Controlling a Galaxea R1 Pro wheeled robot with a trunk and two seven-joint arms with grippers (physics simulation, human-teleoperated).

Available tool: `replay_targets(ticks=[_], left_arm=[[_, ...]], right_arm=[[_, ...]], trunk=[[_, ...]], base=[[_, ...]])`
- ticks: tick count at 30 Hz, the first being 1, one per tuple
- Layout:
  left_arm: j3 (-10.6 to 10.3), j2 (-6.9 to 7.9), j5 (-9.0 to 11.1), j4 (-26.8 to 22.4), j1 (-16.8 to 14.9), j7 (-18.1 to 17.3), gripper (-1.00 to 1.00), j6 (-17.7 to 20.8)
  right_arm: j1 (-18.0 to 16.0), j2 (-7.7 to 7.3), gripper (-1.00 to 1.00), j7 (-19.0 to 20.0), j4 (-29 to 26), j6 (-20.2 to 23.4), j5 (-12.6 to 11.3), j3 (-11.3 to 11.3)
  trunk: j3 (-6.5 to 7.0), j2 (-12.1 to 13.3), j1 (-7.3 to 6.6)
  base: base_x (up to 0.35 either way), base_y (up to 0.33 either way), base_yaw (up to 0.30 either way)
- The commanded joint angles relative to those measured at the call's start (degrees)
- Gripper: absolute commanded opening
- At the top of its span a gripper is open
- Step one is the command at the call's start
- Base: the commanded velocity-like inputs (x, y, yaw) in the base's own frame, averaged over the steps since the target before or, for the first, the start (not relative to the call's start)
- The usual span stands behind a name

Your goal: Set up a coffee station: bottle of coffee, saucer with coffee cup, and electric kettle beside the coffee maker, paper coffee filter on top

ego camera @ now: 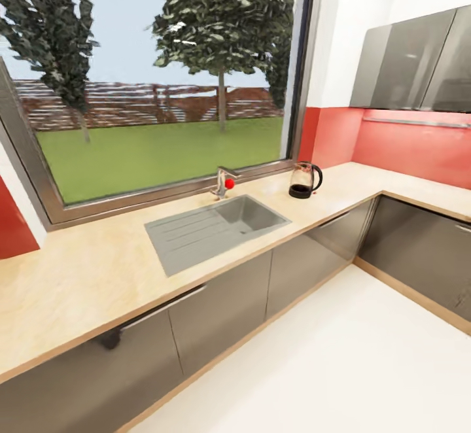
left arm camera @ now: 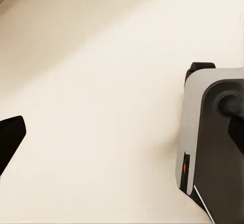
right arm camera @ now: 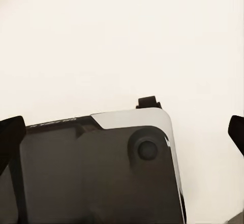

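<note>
The electric kettle [ego camera: 305,181], clear glass with a dark base and a black loop handle, stands on the kitchen countertop [ego camera: 85,282] to the right of the inset steel sink [ego camera: 216,227], near the window corner. My left gripper [left arm camera: 122,137] hangs open over the pale floor, its black fingertips [left arm camera: 10,138] wide apart with nothing between them. My right gripper [right arm camera: 122,135] is open too, above the robot's grey and black base [right arm camera: 101,173].
A faucet [ego camera: 224,181] with a red knob stands behind the sink, below a large window [ego camera: 157,93]. Grey cabinet fronts [ego camera: 222,302] run under the worktop, which turns a corner at the right beneath grey wall cabinets [ego camera: 412,60]. White floor [ego camera: 340,367] lies in front.
</note>
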Motion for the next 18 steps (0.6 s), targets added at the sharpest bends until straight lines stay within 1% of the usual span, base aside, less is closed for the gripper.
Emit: replay_targets(ticks=[1,5,18], left_arm=[[0.5,0.02,-0.7,0.0,0.0,-0.2,1.0,-0.2],[0.5,0.02,-0.9,0.0,0.0,-0.2,1.0,-0.2],[0.6,0.02,-0.9,0.0,0.0,-0.2,1.0,-0.1]], right_arm=[[-0.1,0.0,1.0,0.2,0.1,-0.1,-0.6,0.4],[-0.1,0.0,1.0,0.2,0.1,-0.1,-0.6,0.4],[0.0,0.07,1.0,0.2,0.1,-0.1,-0.6,0.4]], trunk=[[-0.14,-0.1,0.05],[-0.14,-0.1,0.05],[-0.14,-0.1,0.05]], base=[[0.166,-0.253,-0.3],[0.171,-0.249,-0.3],[0.238,-0.197,-0.3]])
